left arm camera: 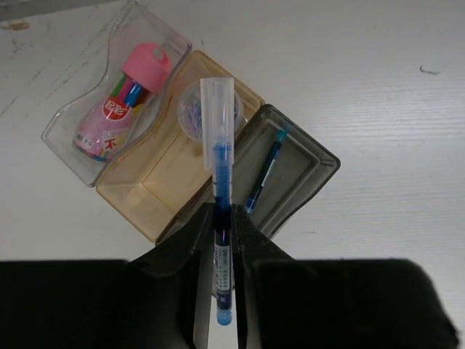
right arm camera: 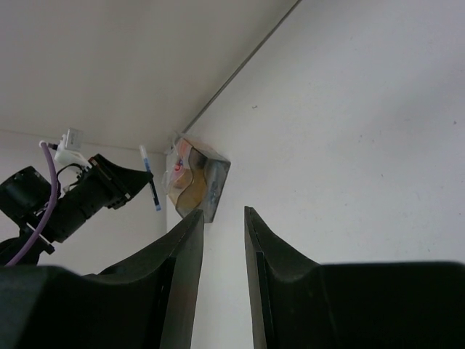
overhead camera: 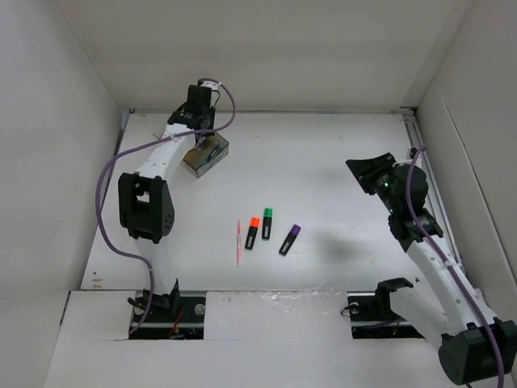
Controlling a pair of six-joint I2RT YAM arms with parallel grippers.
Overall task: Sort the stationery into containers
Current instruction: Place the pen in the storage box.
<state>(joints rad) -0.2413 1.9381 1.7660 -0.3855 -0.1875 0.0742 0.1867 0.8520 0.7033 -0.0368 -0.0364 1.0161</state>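
— Left wrist view first: what has the left claw [left arm camera: 224, 218] got?

— It is clamped on a blue pen [left arm camera: 221, 156]. It grips the pen near its middle, and the end with the clear cap sticks out over the box [left arm camera: 134, 193].

— Over which part of the box?

— The capped end crosses the tan middle compartment, close to the wall it shares with the grey one. From this view I cannot tell whether the pen touches anything. In the right wrist view it hangs just beside the box with a gap showing between them.

— What lies in the box?

— A pink-topped bottle [left arm camera: 120, 102] lies on its side in the clear compartment, next to the tan one. A small round tub [left arm camera: 197, 110] of bluish bits sits in a corner of the tan compartment. A second blue pen [left arm camera: 265, 169] lies slantwise in the grey compartment.

— And outside the box?

— The top view shows four things in a loose row on the white table [overhead camera: 339, 153]. They are well apart from the box, on its right and nearer the arm bases. The pink pen [overhead camera: 239, 241] is the one closest to the box. Then come the orange highlighter [overhead camera: 252, 233] and the green highlighter [overhead camera: 266, 223], just beside each other. The purple highlighter [overhead camera: 289, 240] is farthest from the box.

— And the right claw [right arm camera: 221, 218]?

— It is far off to the right of the box. Its fingers stand a narrow gap apart with nothing between them.
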